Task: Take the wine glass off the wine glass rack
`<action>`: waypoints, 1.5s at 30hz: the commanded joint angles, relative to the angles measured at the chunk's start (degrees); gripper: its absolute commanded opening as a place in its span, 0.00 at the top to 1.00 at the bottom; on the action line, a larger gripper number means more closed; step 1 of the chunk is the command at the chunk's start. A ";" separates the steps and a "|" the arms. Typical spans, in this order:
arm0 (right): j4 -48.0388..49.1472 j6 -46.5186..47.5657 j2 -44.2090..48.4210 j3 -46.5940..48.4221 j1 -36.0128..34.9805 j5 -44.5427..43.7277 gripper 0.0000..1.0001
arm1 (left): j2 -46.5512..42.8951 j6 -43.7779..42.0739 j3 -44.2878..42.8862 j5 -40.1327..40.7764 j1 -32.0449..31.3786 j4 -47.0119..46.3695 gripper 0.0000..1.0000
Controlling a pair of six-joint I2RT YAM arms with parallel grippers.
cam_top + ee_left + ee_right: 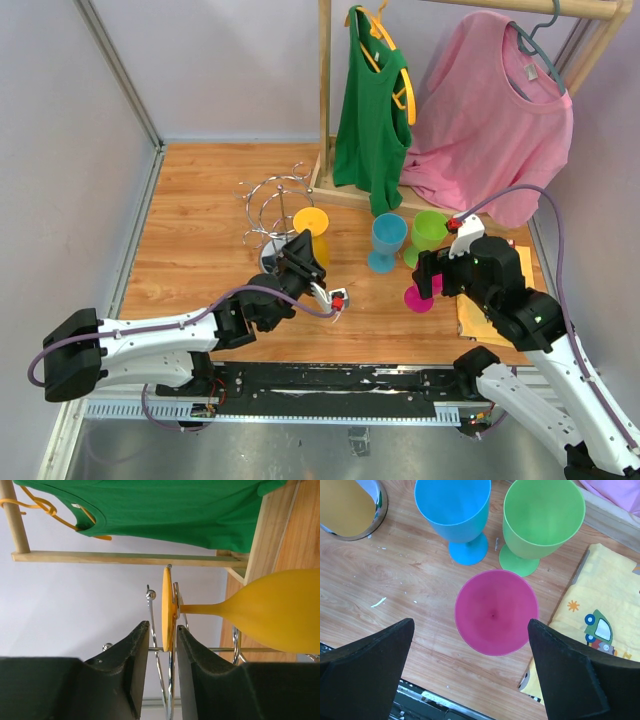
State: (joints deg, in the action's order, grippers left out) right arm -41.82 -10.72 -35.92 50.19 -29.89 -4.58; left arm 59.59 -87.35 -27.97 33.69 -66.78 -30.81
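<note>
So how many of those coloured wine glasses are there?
4. The yellow glass hangs on the wire rack. The blue glass and green glass stand side by side on the table. The pink glass stands nearer the arms. None looks hidden.

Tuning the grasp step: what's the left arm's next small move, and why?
Probably close the left end effector onto the foot of the yellow wine glass: the disc sits edge-on between its open fingers, gaps visible either side, and the glass hangs on the wine glass rack.
</note>
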 commanded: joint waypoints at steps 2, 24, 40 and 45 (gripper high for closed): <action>0.28 0.72 0.13 -0.02 0.45 -1.31 0.02 | 0.43 1.23 -2.39 -0.61 0.50 -0.92 0.75; 0.25 1.14 0.67 -0.40 0.49 -1.40 0.02 | -0.32 0.82 -4.75 0.12 0.08 0.67 1.00; -0.72 1.49 1.02 -0.09 0.48 -1.88 0.02 | 3.12 3.16 -7.17 -1.76 -3.18 4.11 1.00; -0.79 1.32 1.25 -0.27 0.49 -1.92 0.02 | 4.48 2.99 -8.05 -2.58 -3.33 4.09 1.00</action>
State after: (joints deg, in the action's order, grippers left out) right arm -41.93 -10.04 -35.40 50.17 -29.89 -5.26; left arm 63.29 -84.95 -33.58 32.25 -69.52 -25.39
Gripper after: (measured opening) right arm 0.983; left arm 0.011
